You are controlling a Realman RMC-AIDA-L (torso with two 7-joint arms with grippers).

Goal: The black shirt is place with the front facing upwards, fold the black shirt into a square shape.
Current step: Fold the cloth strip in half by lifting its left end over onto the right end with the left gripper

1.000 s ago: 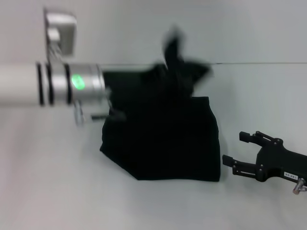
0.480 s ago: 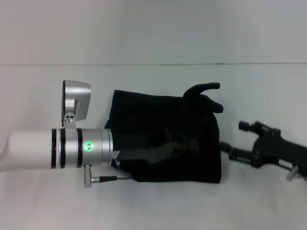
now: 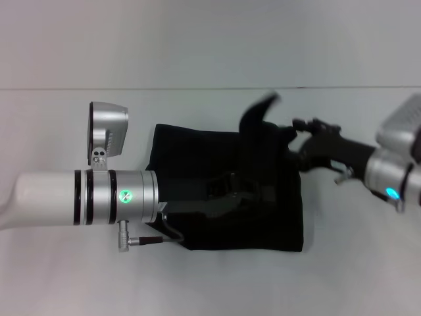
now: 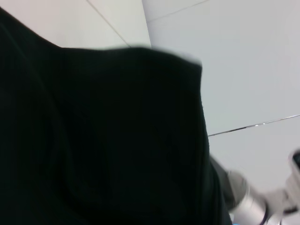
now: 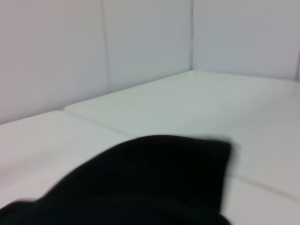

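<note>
The black shirt [image 3: 223, 164] lies folded into a rough rectangle on the white table [image 3: 197, 283]. One loose flap [image 3: 258, 110] sticks up at its far right corner. My left arm reaches in from the left, and the left gripper [image 3: 231, 194] sits low over the middle of the shirt, dark against the cloth. My right gripper [image 3: 299, 141] is at the shirt's far right corner, just beside the raised flap, its two prongs spread. Black shirt cloth [image 4: 103, 140] fills the left wrist view. The flap's cloth [image 5: 140, 187] rises at the bottom of the right wrist view.
A seam in the table [image 3: 164, 88] runs across behind the shirt. White walls [image 5: 140, 47] stand beyond the table. The right arm's silver wrist [image 4: 253, 206] shows past the cloth in the left wrist view.
My right arm has swung up from the shirt's near right side to its far right corner. The raised flap has shifted. My left arm has come down lower over the shirt.
</note>
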